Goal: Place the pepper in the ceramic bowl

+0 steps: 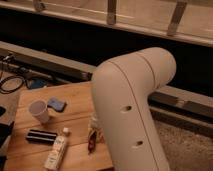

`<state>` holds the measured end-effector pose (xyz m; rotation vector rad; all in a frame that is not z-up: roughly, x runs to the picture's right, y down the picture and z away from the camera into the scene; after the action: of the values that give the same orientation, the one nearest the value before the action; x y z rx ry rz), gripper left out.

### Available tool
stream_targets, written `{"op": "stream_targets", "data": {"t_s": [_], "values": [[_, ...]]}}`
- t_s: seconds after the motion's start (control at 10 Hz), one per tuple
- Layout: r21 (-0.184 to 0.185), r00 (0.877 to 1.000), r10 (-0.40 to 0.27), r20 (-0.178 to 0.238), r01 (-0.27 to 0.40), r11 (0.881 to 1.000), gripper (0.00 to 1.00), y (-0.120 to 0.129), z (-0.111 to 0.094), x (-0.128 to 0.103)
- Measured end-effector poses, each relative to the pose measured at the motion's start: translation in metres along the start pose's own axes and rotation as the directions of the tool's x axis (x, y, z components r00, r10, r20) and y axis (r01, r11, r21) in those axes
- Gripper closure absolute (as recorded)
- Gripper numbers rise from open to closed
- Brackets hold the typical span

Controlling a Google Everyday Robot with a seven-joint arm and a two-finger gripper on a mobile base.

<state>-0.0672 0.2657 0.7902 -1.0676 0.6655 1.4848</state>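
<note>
The pepper (92, 142) is a small dark-red chili at the right edge of the wooden table (80, 100). My gripper (93, 125) shows only as a pale part right above the pepper, mostly hidden behind my big white arm (135, 115). I cannot tell whether it touches or holds the pepper. The dark ceramic bowl is out of view, perhaps hidden behind the arm.
On the table are a white cup (39, 110), a blue pad (56, 104), a flat black object (42, 136) and a white bottle (56, 150) lying near the front. Cables (12, 80) lie to the left. A dark wall with a rail runs behind.
</note>
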Motion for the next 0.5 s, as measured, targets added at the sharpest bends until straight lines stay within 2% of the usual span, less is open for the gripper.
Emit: {"op": "stream_targets", "data": {"t_s": [0.1, 0.3, 0.5], "values": [[0.014, 0.999, -0.01, 0.033, 0.009, 1.0, 1.0, 0.009, -0.009, 0.0], [0.046, 0.992, -0.02, 0.123, 0.014, 0.999, 1.0, 0.028, -0.041, -0.004], [0.091, 0.972, -0.016, 0.235, -0.006, 0.996, 1.0, 0.038, -0.083, -0.011]]}}
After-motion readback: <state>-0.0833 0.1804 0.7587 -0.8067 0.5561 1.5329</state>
